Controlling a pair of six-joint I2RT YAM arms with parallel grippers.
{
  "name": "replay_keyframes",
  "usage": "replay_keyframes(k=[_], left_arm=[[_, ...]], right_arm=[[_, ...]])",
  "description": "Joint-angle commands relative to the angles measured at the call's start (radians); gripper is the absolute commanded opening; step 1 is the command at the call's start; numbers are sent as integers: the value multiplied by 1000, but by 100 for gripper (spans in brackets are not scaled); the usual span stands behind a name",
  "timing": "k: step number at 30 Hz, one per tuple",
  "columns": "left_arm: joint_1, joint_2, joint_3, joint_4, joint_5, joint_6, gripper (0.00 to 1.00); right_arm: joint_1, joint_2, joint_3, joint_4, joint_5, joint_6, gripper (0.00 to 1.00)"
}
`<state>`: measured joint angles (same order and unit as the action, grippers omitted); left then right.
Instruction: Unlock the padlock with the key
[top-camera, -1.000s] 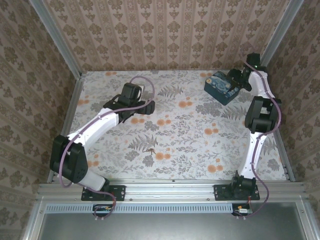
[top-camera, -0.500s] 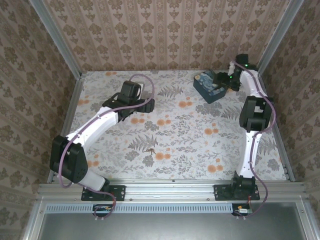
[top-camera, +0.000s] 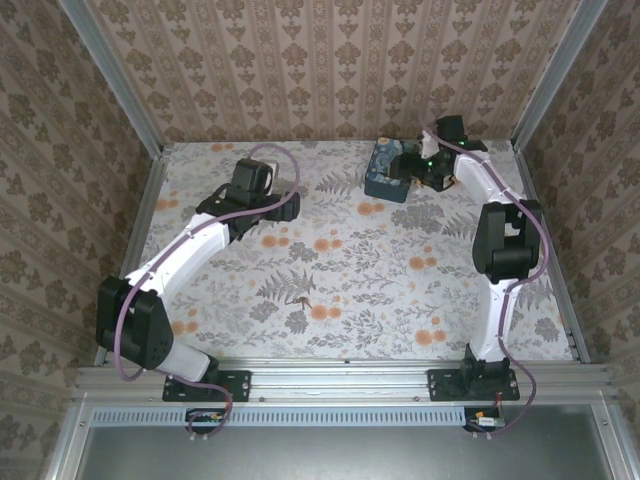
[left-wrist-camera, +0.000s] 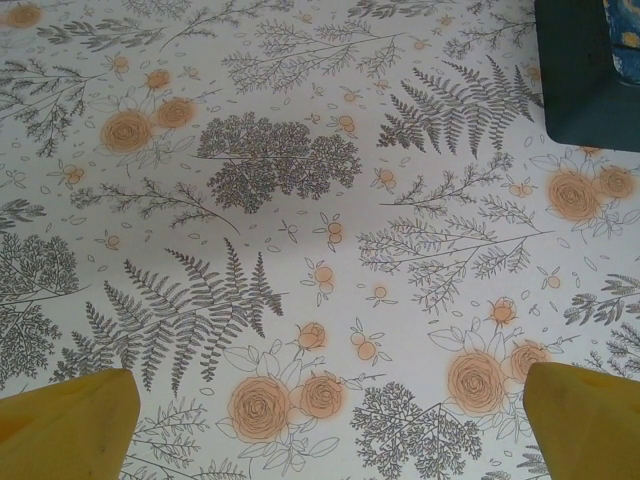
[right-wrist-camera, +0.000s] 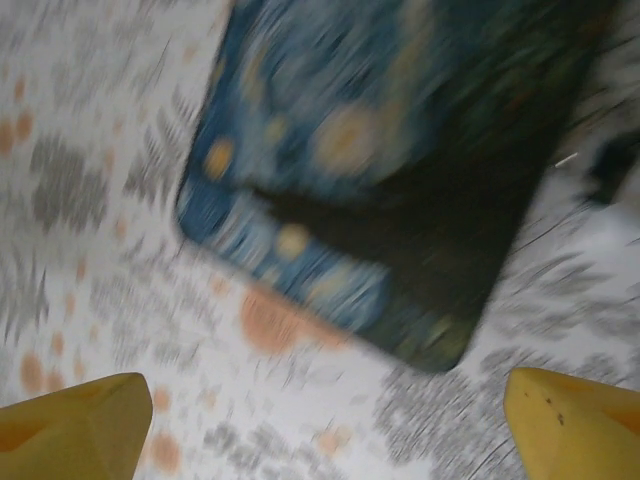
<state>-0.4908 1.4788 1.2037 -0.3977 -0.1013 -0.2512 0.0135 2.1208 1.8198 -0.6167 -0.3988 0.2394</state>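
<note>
Yellow fingertips (left-wrist-camera: 70, 425) of the left gripper (left-wrist-camera: 325, 425) sit in the two lower corners of its wrist view, spread wide with nothing between them, above the floral cloth (left-wrist-camera: 300, 200) of the table. At the upper right of that view is a dark corner of the box (left-wrist-camera: 585, 85), well apart from the fingers. From above, the left arm reaches over the left half of the table, its gripper hanging over the cloth left of the middle.

The right gripper (right-wrist-camera: 320, 420) is likewise wide open and holds nothing. Its yellow tips stand at the lower corners of its own wrist view, and the dark blue swirl-patterned box lies ahead of them on the cloth, heavily blurred. From above, the right arm bends back toward the far edge and its gripper is just beside the box's right side, near the back wall — whether they touch cannot be told.

The padlock cannot be made out for sure: a small dark speck (top-camera: 300, 298) lies on the cloth in the near middle of the table, between the two arms and well apart from both grippers and the box — too small to tell what it is
</note>
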Motion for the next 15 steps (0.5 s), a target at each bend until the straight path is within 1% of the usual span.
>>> replay_keyframes(k=[1,5,9,11,15], left_arm=[[1,-29,-17,-1,8,-16,100],[0,-50,-39,-3,17,-22,100],[-1,-54,-58,-9,22,-28,100],[-1,-55,-63,-10,23,-33,100],[1,-59,-70,-5,17,-30,100]], right_arm=[[2,101,43,116,133,142,90],[6,186,100,215,184,173,88],[17,232,147,295,193,160,85],[25,249,167,308,181,143,82],[51,275,207,269,144,77,69]])
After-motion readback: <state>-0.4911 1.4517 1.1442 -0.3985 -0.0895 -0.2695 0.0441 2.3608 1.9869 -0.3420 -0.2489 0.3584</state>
